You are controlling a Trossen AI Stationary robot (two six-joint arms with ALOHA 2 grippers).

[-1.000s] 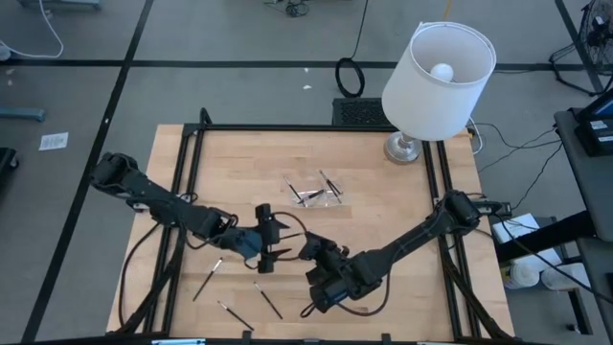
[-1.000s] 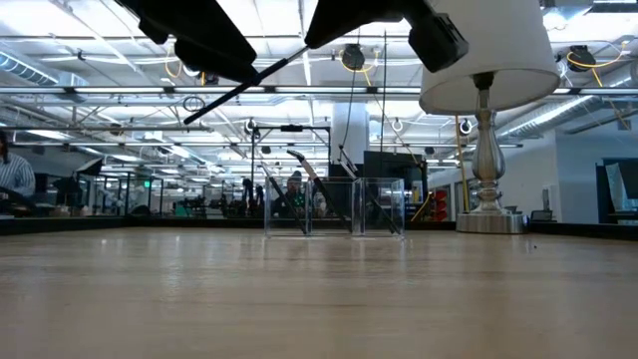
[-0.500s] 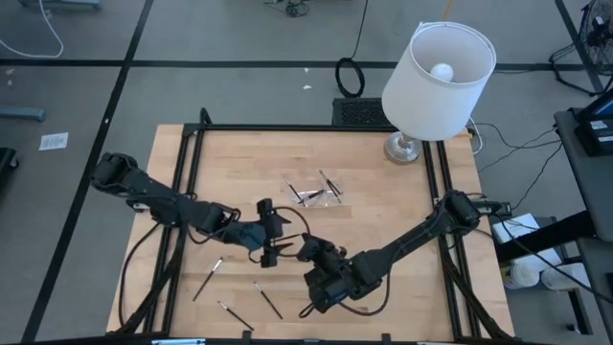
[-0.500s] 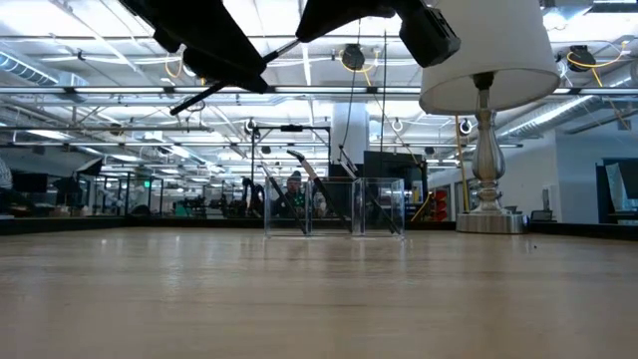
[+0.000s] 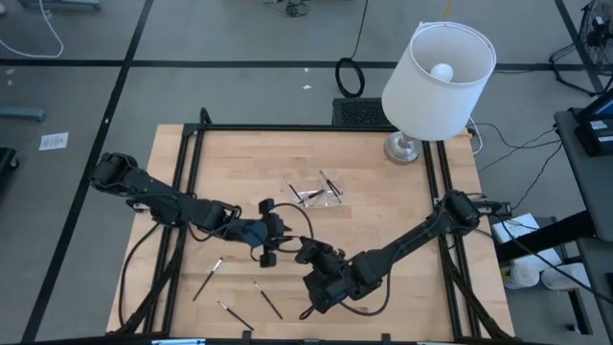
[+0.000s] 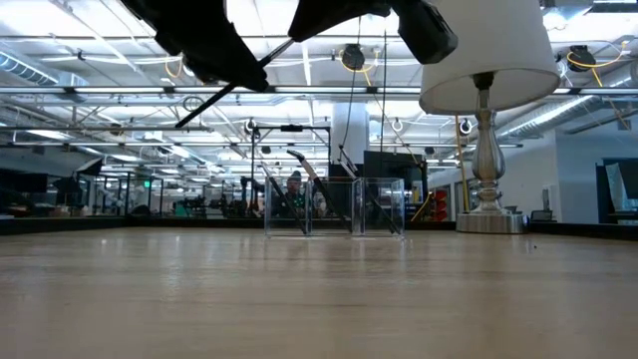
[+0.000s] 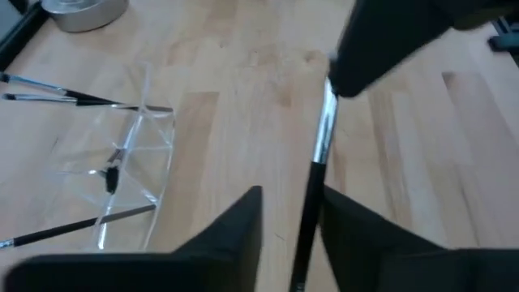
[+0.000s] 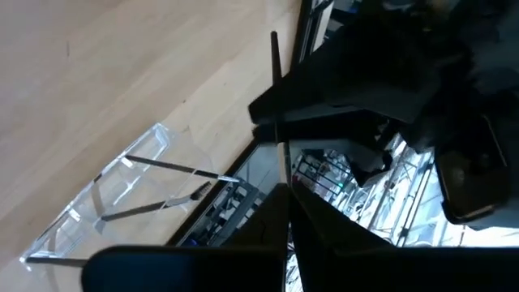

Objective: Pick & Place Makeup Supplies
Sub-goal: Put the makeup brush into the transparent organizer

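Left gripper (image 7: 288, 231), jaws narrow around a thin dark silver-ferruled makeup stick (image 7: 315, 174) held by the clamped right gripper (image 5: 305, 252), centre frame. Pale wooden table (image 5: 383, 206): three loose sticks lower left; several in the clear plastic tray (image 5: 316, 192). One white-shaded lamp (image 5: 436, 72), upper right. Grey floor.

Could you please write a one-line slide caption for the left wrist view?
Handover: left hand straddles a makeup stick held by the right hand.
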